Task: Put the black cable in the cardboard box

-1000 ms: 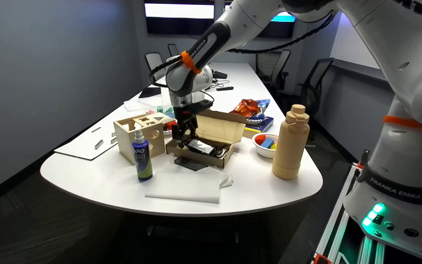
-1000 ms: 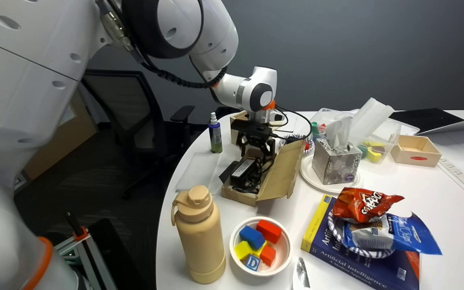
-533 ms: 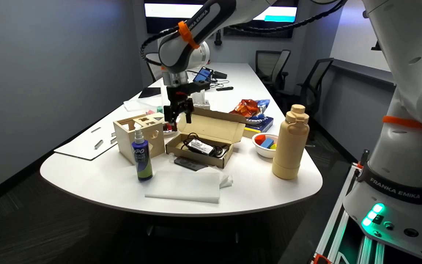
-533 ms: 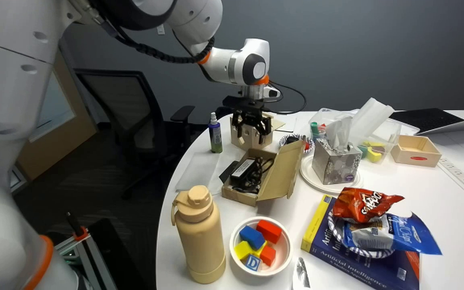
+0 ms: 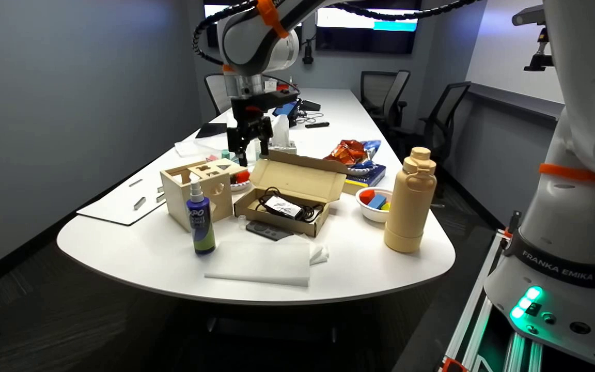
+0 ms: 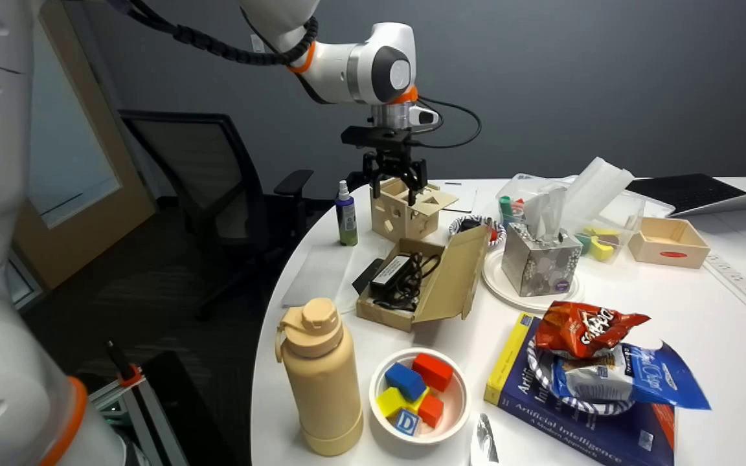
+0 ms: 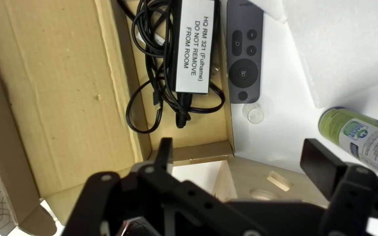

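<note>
The black cable (image 5: 308, 213) lies coiled inside the open cardboard box (image 5: 302, 178), together with a black power adapter (image 5: 283, 206) bearing a white label. In an exterior view the cable (image 6: 412, 294) shows beside the adapter, and the box lid (image 6: 457, 278) stands folded back. In the wrist view the cable (image 7: 149, 39) lies along the adapter, with loops near the box's end wall. My gripper (image 5: 254, 153) is open and empty, raised above the table past the box's end, over the wooden shape box (image 6: 405, 220). The wrist view shows its spread fingers (image 7: 240, 150) with nothing between them.
A spray bottle (image 5: 201, 219), a remote (image 5: 268, 230) and a folded white cloth (image 5: 259, 262) lie near the box. A tan bottle (image 6: 321, 382), a bowl of blocks (image 6: 460, 414), a tissue box (image 6: 538, 265), and a book (image 6: 561, 401) with snack bags stand around it.
My gripper has risen from inside the cardboard box and moved away past its end. It now holds nothing. The cable stays in the box.
</note>
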Motion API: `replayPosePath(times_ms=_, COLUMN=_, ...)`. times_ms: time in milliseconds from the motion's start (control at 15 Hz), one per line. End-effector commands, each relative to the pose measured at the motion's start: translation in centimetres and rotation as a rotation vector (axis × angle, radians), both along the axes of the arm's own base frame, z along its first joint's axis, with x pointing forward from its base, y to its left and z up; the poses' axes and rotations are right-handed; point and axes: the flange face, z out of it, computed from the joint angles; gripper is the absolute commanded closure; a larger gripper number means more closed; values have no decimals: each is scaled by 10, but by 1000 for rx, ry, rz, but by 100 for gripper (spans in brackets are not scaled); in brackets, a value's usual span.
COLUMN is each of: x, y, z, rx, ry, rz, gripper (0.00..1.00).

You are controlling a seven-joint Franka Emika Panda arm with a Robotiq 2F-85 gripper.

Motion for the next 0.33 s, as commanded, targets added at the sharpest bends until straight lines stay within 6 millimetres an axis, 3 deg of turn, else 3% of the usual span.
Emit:
replayPosePath(times_ms=0, x=-22, y=4, z=19, rx=-39, ry=-18, rz=1, gripper=0)
replayPosePath(times_ms=267, x=-33, y=10, z=28, rx=-51, ry=-27, rz=33, gripper=0)
